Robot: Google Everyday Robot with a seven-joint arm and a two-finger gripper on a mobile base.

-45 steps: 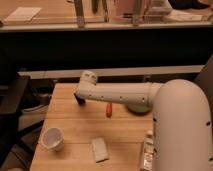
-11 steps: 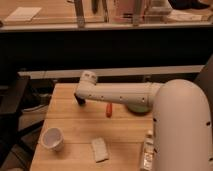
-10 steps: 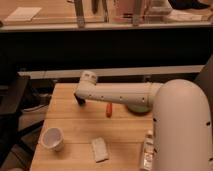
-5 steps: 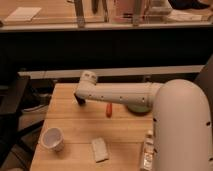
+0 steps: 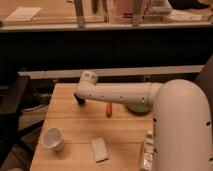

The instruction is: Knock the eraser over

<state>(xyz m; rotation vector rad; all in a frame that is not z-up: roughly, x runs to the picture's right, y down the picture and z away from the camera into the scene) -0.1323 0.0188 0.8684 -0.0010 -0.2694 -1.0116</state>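
Nothing has shifted across the earlier pictures to now. The tool [image 5: 80, 101] hangs at the same spot over the far left part of the bench [image 5: 70, 130], and the arm [image 5: 125, 94] stretches across it just as before.

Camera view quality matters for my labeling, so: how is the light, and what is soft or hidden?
Camera view: warm, dim light; dark band behind the table. The whole picture is soft, so the eraser and paper cup lack edges. The gripper sits dark at the table's far left, under the arm. The white robot body fills the right foreground, hiding that side.
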